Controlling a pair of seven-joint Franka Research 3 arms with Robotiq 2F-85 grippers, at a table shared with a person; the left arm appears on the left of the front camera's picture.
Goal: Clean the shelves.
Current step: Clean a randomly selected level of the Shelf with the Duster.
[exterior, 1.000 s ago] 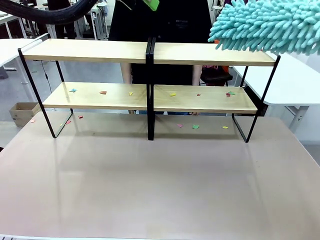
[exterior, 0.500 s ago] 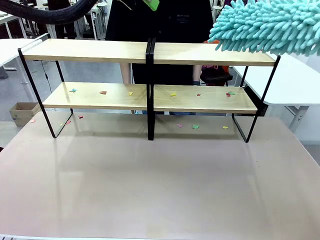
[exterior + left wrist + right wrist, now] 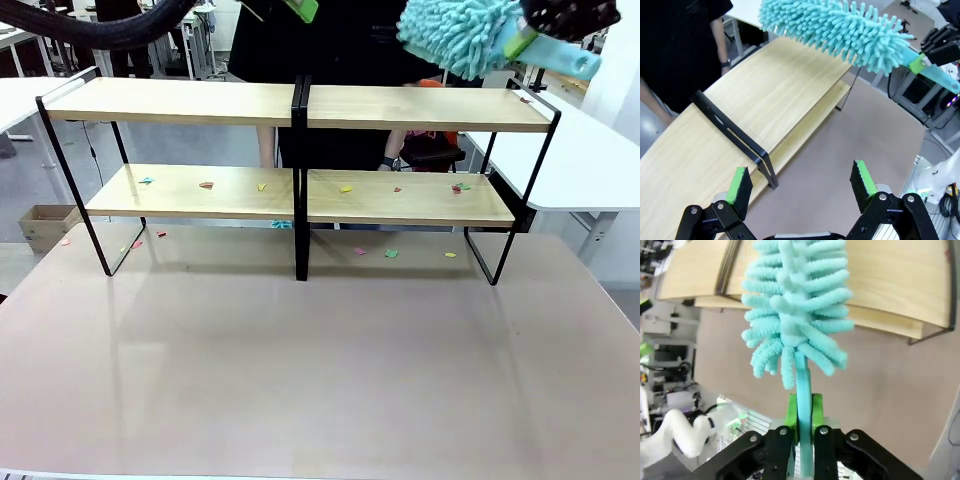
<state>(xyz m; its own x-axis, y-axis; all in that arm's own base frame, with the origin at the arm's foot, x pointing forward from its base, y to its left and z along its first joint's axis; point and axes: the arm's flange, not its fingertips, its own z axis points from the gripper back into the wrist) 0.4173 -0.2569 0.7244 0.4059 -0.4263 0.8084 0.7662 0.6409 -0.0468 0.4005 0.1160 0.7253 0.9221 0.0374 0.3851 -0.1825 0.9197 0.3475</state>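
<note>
Front view: the shelves [image 3: 200, 102] stand across the far half of the desk [image 3: 320, 380], two sections joined at a black centre post, with a person in black [image 3: 340, 40] just behind them. The right end effector [image 3: 804, 415] is clamped on the thin handle of a teal microfibre duster [image 3: 455, 35]. The duster's head hovers over the right section's top board, near it but, as far as can be told, not touching. The left end effector [image 3: 800, 182] hangs above the top boards with its fingers spread wide and nothing between them.

State of the work, by tier:
- **Top tier:** both top boards show bare wood with no debris in the front and left wrist views, so this tier appears finished or nearly so.
- **Lower tier:** small coloured paper scraps lie scattered along both boards, among them an orange one on the left board [image 3: 206, 185] and a red-and-green cluster near the right end [image 3: 459, 186]. This tier reads as not yet swept.
- **Desk:** further scraps [image 3: 390, 253] rest under and just in front of the rack. Whether they count toward the task cannot be told.

On this evidence, roughly the first half is complete and the lower boards remain. Reaching them probably calls for bringing the duster down and in between the tiers.
</note>
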